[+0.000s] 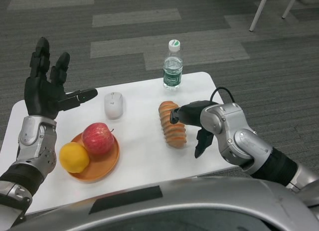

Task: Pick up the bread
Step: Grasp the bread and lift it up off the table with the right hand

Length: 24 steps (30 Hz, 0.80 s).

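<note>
Right hand (192, 122) cupped against bread (172, 124), grasp unclear — left hand (48, 86) spread; white table (144, 156), grey carpet (124, 31).

The bread (172, 124) is lying lengthwise on the white table (144, 161), right of centre. It is being touched from the right by the right hand (192, 122), with fingers (179, 114) laid on its far part. The left hand (47, 86) is being held up at far left, fingers spread, holding nothing. An orange plate (107, 163) with an apple (98, 138) and an orange (74, 157) is sitting near left; a mouse (113, 105) and a water bottle (172, 66) are standing farther back.
</note>
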Motion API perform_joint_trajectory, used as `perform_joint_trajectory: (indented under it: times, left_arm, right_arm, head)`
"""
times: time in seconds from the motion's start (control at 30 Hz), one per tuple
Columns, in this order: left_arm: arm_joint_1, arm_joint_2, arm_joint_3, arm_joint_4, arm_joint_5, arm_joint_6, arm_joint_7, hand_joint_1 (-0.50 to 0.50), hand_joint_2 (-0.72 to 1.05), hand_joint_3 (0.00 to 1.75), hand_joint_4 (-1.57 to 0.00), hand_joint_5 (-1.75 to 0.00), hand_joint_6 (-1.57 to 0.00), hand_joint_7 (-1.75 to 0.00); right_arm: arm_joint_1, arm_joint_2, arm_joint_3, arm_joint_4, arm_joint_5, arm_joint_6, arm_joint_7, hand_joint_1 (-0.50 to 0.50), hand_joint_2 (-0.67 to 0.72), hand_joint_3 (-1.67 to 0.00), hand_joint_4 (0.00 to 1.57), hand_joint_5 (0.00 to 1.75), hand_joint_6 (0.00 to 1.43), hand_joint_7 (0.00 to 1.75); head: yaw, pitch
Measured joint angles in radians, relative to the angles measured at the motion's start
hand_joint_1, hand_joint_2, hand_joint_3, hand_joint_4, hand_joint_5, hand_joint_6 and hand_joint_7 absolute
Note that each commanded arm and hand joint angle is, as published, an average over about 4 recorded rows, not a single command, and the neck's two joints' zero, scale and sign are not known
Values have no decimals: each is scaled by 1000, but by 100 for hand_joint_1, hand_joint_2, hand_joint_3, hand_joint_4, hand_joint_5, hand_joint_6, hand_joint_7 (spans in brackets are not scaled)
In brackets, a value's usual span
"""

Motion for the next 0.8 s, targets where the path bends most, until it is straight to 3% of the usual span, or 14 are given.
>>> perform_joint_trajectory:
  times: [0.1,0.33,0.47,0.67,0.8]
  left_arm:
    - [0,0,0,1,0,0,0,50,45,7,0,-31,0,0]
    - [0,0,0,1,0,-2,0,50,52,4,0,-36,0,0]
    - [0,0,0,1,0,-3,0,50,43,7,0,-36,0,0]
    - [0,0,-1,2,0,-6,0,50,52,4,0,-36,0,0]
    - [0,0,-2,3,-1,-6,0,50,43,4,0,-41,0,0]
  right_arm:
    - [-4,10,-8,5,-1,0,0,-44,-35,-16,0,102,0,40]
    - [-11,24,-16,7,-1,-1,-28,-46,-35,-18,0,97,0,26]
    - [-13,29,-33,12,-1,-6,-41,-46,-35,-16,0,97,0,21]
    - [-18,89,-77,93,-6,-53,-76,-46,-35,-16,0,90,0,14]
    - [-23,107,-98,152,-6,-89,-114,-46,-35,-16,0,87,0,14]
  head:
    - [1,0]
    - [6,2]
    - [10,4]
    - [18,9]
    - [22,10]
